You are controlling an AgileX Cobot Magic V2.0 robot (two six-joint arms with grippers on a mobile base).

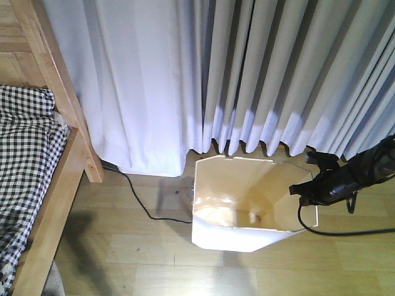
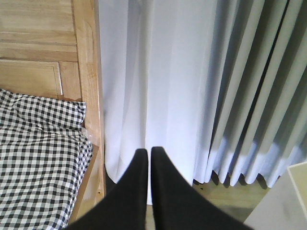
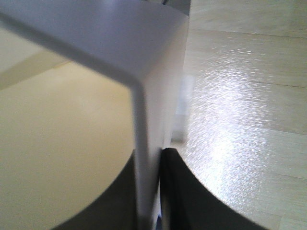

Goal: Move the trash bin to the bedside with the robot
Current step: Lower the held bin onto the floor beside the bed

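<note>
One trash bin point(image 1: 228, 237) stood on the floor point(image 1: 154, 265) before the curtain point(image 1: 247, 74), apart from the single bed frame point(image 1: 74, 108) with checked bedding point(image 1: 24, 148). The right gripper point(image 3: 152, 160) pinched the bin's wall between its two fingers. The left gripper point(image 2: 149, 153) had its two fingers pressed together, holding nothing. One black cable point(image 1: 139, 200) crossed the floor.

The trash bin point(image 1: 242, 238) stands right of the bed point(image 1: 54, 206), before curtains point(image 1: 154, 80).

The light wooden floor point(image 1: 185, 271) carries the white trash bin point(image 1: 241, 237) just before the curtain point(image 1: 154, 92), a black cable point(image 1: 148, 214) beside it, and the bed frame point(image 1: 52, 216).
</note>
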